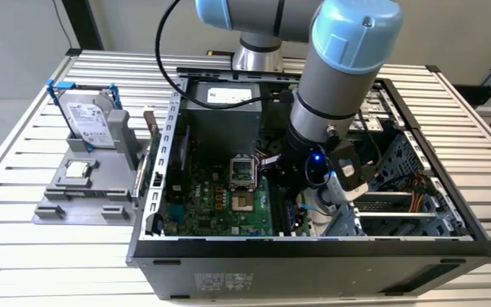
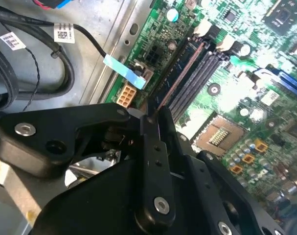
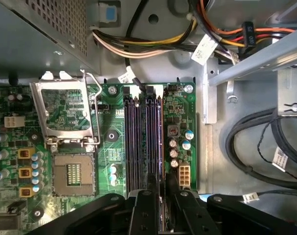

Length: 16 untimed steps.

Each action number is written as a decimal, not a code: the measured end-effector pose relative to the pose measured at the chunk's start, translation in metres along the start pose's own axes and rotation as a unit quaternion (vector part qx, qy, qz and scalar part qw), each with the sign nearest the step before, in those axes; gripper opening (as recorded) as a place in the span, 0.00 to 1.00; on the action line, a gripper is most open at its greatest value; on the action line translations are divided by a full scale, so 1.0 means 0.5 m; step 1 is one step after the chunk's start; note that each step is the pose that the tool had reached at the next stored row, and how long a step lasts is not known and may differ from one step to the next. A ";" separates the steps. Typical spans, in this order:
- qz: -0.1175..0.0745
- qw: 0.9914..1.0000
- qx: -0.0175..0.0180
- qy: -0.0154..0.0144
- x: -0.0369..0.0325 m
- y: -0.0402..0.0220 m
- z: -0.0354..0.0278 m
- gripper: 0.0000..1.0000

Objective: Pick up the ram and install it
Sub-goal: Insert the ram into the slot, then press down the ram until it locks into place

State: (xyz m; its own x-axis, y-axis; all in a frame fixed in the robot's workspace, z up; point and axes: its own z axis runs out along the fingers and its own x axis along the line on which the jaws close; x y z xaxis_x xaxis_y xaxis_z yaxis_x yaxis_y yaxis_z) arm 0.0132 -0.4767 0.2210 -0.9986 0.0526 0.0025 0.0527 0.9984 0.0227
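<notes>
We see the gripper [image 3: 159, 205] down inside the open computer case [image 1: 314, 252], its two black fingers [image 2: 153, 147] open around the ram [image 2: 180, 78] at its near end. In the second wrist view the stick shows edge-on as a thin brownish line running away from the fingers over the dark memory slots [image 3: 143, 142] on the green motherboard [image 3: 180, 105] — whether it is fully seated in its slot, we cannot tell. In the first wrist view the ram is a narrow sliver between the fingers, lined up with the slots, and most of its face is hidden. Beside the slots lies the open processor socket [image 3: 72, 171]. In the exterior view the arm [image 1: 339, 83] covers the gripper and the ram. Outside the case, toward the exterior view's left, a hard drive [image 1: 89, 121] stands in a grey holder [image 1: 84, 198].
</notes>
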 end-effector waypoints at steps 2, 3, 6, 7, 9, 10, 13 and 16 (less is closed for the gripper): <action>0.002 1.000 0.000 0.000 0.000 0.000 -0.018 1.00; 0.002 1.000 0.000 0.001 0.000 0.001 -0.027 1.00; 0.002 1.000 0.000 0.003 0.000 0.001 -0.047 1.00; 0.002 1.000 0.000 0.004 0.000 0.001 -0.050 1.00; 0.002 1.000 0.000 0.004 0.000 0.001 -0.050 1.00; 0.002 1.000 0.000 0.004 0.000 0.001 -0.050 1.00; 0.003 1.000 0.001 0.004 0.000 0.001 -0.051 0.00; 0.002 1.000 0.001 0.004 0.000 0.001 -0.051 0.00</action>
State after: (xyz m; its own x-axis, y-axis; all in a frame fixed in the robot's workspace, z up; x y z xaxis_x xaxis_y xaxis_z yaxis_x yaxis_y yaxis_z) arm 0.0132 -0.4768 0.2463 -0.9983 0.0574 0.0114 0.0576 0.9981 0.0207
